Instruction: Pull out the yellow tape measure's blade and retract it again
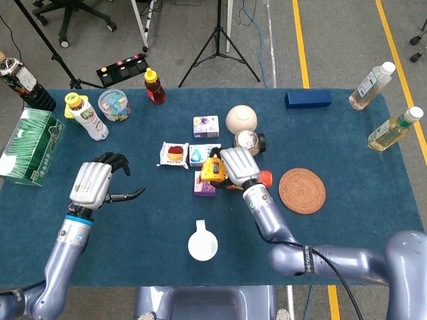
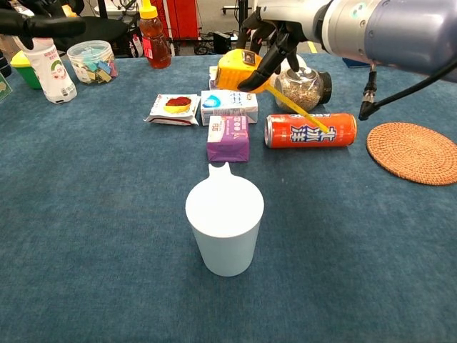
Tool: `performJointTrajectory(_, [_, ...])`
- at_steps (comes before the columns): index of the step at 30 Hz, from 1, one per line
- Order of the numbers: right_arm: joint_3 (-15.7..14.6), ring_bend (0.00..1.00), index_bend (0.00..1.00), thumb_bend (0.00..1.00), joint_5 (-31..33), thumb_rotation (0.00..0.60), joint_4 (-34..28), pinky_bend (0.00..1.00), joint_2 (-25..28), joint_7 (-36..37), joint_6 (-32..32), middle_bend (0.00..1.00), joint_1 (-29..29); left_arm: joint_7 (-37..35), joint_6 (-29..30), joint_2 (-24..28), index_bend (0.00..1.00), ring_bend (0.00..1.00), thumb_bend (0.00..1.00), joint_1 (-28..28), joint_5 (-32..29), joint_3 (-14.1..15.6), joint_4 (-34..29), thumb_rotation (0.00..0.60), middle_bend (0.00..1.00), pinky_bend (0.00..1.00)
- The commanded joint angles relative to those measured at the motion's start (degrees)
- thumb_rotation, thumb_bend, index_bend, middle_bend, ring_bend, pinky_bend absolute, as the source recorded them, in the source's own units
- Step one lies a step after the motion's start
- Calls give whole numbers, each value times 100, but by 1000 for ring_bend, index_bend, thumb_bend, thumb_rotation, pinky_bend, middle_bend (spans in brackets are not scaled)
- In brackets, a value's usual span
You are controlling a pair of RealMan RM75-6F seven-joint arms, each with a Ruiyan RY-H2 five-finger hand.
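- The white plastic cup (image 2: 224, 227) stands upright near the front edge of the bench (image 2: 86, 236), apart from the working zone.
- The left hand (image 1: 93, 187) hovers above the left part of the bench with fingers apart and nothing in it; judged free to take the blade tip.
- The purple carton (image 2: 228, 138) and the red drink can (image 2: 310, 130), which is on its side, lie at mid-bench.
- The yellow tape measure (image 2: 235, 69) is lifted clear of the bench, above the white-and-blue carton (image 2: 228, 106).
- The right hand (image 2: 275, 39) grips the tape measure case from the right side; lifting it probably gives the blade room to run.
- The yellow blade (image 2: 300, 111) slopes from the case down to the can, partly extended.
- The glass jar (image 2: 303, 86) lies behind the blade.
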Motion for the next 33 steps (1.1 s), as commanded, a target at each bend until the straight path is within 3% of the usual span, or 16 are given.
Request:
performJointTrajectory(1, [17, 575, 535, 247, 60, 512, 42, 631, -60, 7, -8, 520, 31, -15, -93, -69, 492, 273, 87, -90, -161, -37, 54, 186, 355, 417])
performJointTrajectory(4, [24, 575, 535, 247, 127, 510, 102, 632, -111, -2, -22, 521, 61, 83, -197, -96, 492, 273, 120, -193, -324, -51, 74, 186, 355, 417])
performJointTrajectory(7, [41, 575, 535, 248, 206, 509, 178, 633, -169, -7, -42, 520, 96, 273, -277, -134, 489, 273, 190, -344, -483, -94, 108, 258, 355, 417])
performJointTrajectory(10, [42, 575, 535, 248, 235, 507, 229, 633, -200, -26, -47, 521, 123, 401, -302, -187, 480, 273, 199, -472, -605, -144, 111, 338, 356, 417])
performJointTrajectory(15, [63, 575, 535, 247, 268, 512, 234, 635, -203, -43, -26, 521, 144, 601, -311, -283, 471, 273, 200, -626, -691, -122, 125, 353, 355, 417])
performJointTrajectory(19, [80, 575, 535, 247, 288, 510, 206, 636, -193, -54, -1, 521, 154, 911, -258, -388, 431, 273, 203, -750, -746, -49, 155, 416, 344, 417])
performJointTrajectory(33, [106, 575, 535, 248, 430, 510, 263, 638, -329, -139, 62, 520, 245, 1103, -75, -828, 412, 260, 203, -977, -914, 0, 301, 409, 326, 416])
